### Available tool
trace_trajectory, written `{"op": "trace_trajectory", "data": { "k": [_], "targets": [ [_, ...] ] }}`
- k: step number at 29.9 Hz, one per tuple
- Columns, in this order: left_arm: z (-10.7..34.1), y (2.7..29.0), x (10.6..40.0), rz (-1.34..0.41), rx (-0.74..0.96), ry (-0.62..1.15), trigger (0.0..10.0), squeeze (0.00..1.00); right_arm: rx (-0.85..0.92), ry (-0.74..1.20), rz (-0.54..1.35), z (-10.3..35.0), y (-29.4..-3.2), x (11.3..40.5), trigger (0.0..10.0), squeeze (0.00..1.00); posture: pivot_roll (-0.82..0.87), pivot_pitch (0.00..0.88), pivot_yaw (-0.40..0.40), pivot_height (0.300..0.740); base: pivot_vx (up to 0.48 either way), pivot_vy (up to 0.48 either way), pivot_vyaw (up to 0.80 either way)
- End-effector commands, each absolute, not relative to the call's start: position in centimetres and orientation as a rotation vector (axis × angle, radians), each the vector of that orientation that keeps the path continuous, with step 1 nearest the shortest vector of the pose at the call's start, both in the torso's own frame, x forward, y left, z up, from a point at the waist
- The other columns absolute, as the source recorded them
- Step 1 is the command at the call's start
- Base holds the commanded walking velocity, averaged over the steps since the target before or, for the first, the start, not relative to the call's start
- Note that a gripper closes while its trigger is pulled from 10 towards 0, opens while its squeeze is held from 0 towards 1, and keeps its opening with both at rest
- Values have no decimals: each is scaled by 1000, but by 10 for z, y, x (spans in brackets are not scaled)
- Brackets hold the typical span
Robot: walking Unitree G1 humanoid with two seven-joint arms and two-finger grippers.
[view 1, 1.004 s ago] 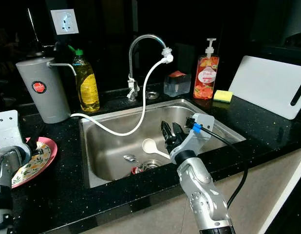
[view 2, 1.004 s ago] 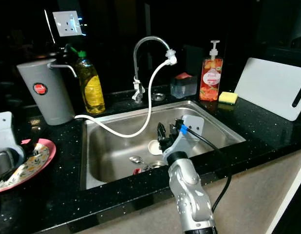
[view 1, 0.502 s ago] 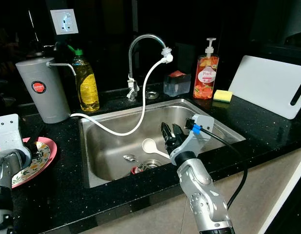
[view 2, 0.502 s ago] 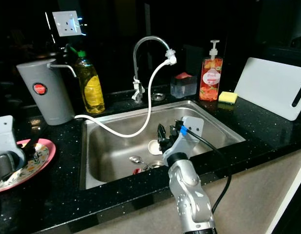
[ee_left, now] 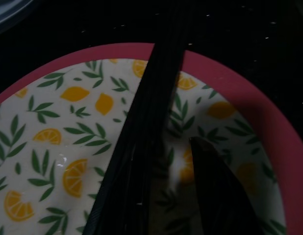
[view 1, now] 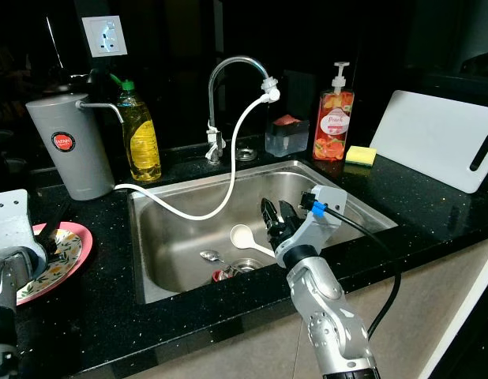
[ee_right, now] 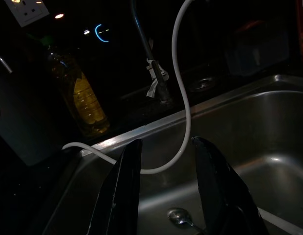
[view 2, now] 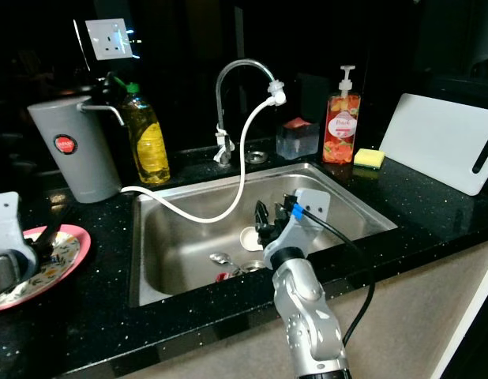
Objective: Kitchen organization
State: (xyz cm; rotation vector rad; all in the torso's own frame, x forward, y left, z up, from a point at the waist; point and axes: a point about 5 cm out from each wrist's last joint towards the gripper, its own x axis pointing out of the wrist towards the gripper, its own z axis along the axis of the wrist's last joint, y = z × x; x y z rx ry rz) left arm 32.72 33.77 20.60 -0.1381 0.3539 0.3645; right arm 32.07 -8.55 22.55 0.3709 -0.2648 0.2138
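My right pincer hangs open and empty above the sink. My left pincer, parted, straddles the plate; a careless squeeze could tip it off the worktop.

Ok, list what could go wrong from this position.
1. The right gripper hangs open over the steel sink near the white hose; reaching down for the white spoon could snag it.
2. The left gripper's fingers sit over the pink-rimmed lemon-print plate near the counter's front; a push might slide it off.

Readable text: "Peach" on the soap bottle's label, "JAPAN" on the grey jug's red sticker.
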Motion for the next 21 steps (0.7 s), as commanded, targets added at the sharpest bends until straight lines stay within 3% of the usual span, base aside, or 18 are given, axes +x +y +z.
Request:
{"op": "trace_trajectory", "data": {
  "k": [1,19,20,21],
  "targets": [
    [202,351,319,425,-96,387,10000,0,376,-253,209,224,-87,319,10000,0,15,0,65,740,0,0,0],
    [192,348,318,399,-160,430,10000,0,374,-251,215,223,-86,319,10000,0,14,0,57,740,0,0,0],
    [191,348,318,398,-165,432,4980,0,374,-251,216,223,-86,319,10000,0,14,0,57,740,0,0,0],
    [191,348,318,398,-165,432,4980,0,374,-251,216,223,-86,319,10000,0,14,0,57,740,0,0,0]
  ]
}}
